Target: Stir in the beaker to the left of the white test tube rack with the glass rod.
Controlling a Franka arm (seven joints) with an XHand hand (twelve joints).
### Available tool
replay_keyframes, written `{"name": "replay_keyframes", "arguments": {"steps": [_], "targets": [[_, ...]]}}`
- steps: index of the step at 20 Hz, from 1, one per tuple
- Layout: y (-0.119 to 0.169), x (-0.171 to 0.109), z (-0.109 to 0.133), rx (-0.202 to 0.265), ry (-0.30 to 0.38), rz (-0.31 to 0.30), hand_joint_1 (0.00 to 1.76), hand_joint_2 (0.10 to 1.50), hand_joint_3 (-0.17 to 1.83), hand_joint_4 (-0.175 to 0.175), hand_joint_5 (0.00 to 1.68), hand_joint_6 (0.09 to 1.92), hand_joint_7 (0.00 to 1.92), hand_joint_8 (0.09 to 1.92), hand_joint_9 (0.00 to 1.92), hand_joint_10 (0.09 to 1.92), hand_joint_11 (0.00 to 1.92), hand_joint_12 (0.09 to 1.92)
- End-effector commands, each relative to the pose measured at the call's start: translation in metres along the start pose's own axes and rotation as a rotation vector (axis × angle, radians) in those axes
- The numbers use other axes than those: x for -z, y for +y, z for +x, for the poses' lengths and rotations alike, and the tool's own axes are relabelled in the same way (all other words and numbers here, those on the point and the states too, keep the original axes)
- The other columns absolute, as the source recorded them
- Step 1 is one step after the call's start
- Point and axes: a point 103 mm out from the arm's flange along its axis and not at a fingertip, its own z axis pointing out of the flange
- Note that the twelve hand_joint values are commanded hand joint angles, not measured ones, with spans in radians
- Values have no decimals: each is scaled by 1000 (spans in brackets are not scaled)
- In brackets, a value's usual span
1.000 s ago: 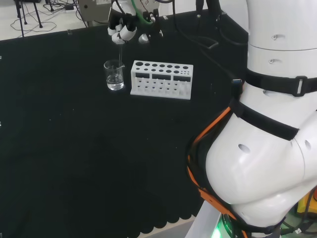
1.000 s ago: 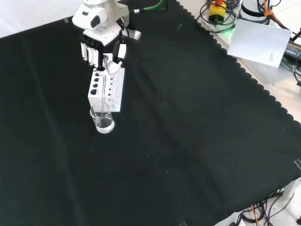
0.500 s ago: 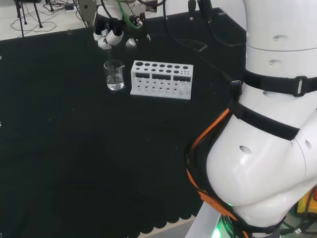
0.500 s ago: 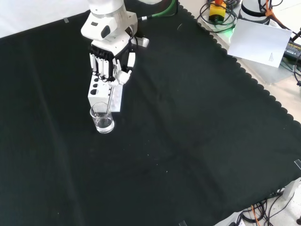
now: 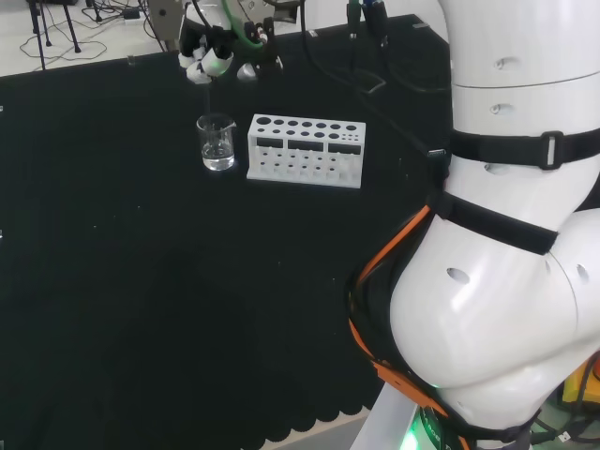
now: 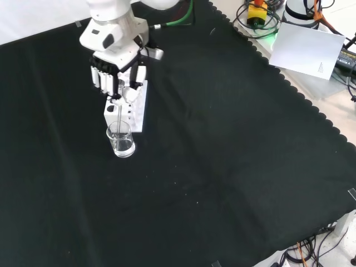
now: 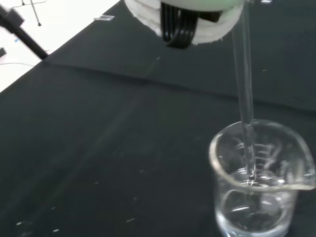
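Observation:
A small clear beaker (image 5: pixel 217 142) (image 6: pixel 121 140) with some clear liquid stands just left of the white test tube rack (image 5: pixel 306 150) in the head view. In the front view it stands in front of the rack (image 6: pixel 128 107). The hand (image 5: pixel 210 53) (image 6: pixel 114 75) hangs above the beaker, its fingers curled round the top of a glass rod (image 6: pixel 120 115). In the wrist view the rod (image 7: pixel 245 98) runs down into the beaker (image 7: pixel 258 177), and its tip sits in the liquid.
The arm's big white links (image 5: pixel 506 234) take up the right of the head view. A white sheet of paper (image 6: pixel 309 49) and cables lie off the cloth's far right edge in the front view.
The hand with the rod has swung left in the head view. In the front view it came forward and right, then went back left. Beaker and rack stay put.

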Motion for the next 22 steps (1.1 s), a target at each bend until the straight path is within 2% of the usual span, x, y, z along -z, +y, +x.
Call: {"name": "replay_keyframes", "arguments": {"steps": [1,5,8,16,22], "targets": [[-10,5,-37,-60,1,1,1303,834,441,-175,1169,469,1151,1108,1645,733,1182,812],[-22,10,-39,-79,-9,-4,1303,835,439,-175,1170,468,1151,1108,1645,733,1183,812],[-30,11,-30,-79,-12,-2,1303,835,438,-175,1170,467,1150,1108,1645,733,1183,812],[-30,10,12,-29,-7,0,1303,837,434,-175,1171,465,1150,1108,1645,733,1183,811],[-13,6,20,-4,6,2,1303,838,432,-175,1171,463,1150,1108,1645,734,1183,811]]}}
